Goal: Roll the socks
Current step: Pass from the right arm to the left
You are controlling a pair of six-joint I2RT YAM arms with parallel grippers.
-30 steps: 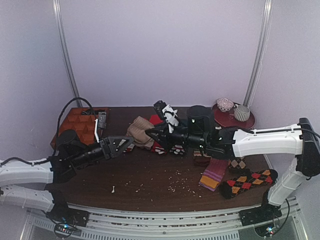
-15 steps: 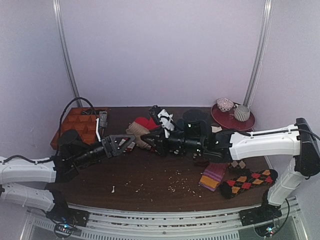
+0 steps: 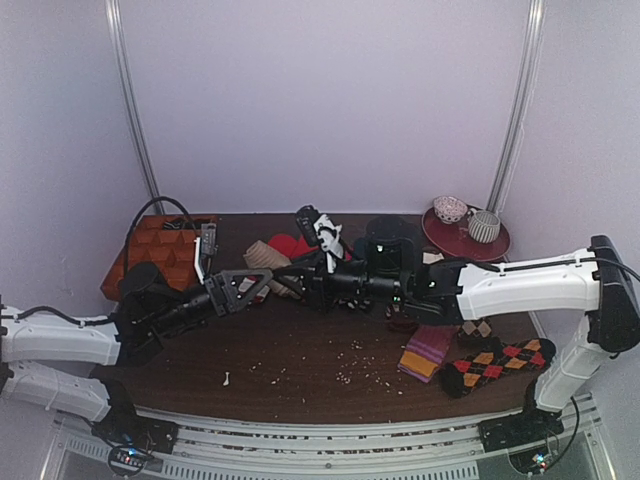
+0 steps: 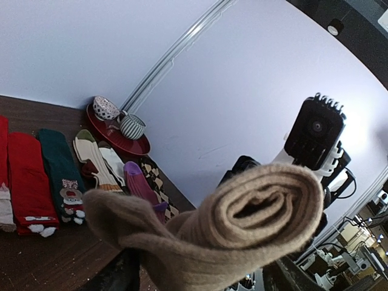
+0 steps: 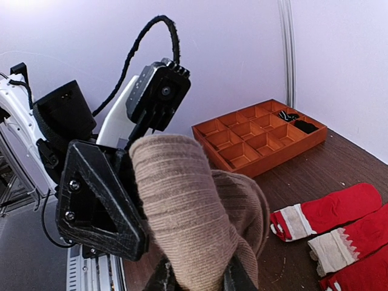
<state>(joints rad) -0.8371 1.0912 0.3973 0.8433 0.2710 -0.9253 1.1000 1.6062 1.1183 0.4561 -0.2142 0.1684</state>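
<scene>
Top external view shows both arms meeting over the desk (image 3: 300, 340) at about 11 o'clock from its middle. The socks (image 3: 262, 257) sit there as a tan-brown bundle between the two grippers. The right gripper (image 3: 292, 274) extends from 3 o'clock. Its fingers are drawn narrow and pinch the socks from below, as the right wrist view shows, with the knit bulging up between them. The left gripper (image 3: 256, 284) points in from 8 o'clock, its fingers spread wide to either side of the bundle.

In the right wrist view one black triangular finger (image 5: 100, 206) of the left gripper lies against the bundle's 9 o'clock side. The other is hidden behind the knit, so whether the pair squeezes cannot be told. The left wrist view looks onto the end of the bundle, a coiled spiral with a loose flap hanging toward 9 o'clock, held above the desk.

An orange compartment tray (image 3: 160, 250) stands at the desk's 10 o'clock. Red socks (image 3: 292, 243) lie just beyond the bundle toward 12 o'clock. A dark red plate (image 3: 460, 242) carries two cups (image 3: 450, 208) at 2 o'clock. A purple and orange striped sock (image 3: 428, 348) and an argyle pair (image 3: 500, 362) lie at 4 o'clock. Crumbs (image 3: 355, 372) dot the near half of the desk.
</scene>
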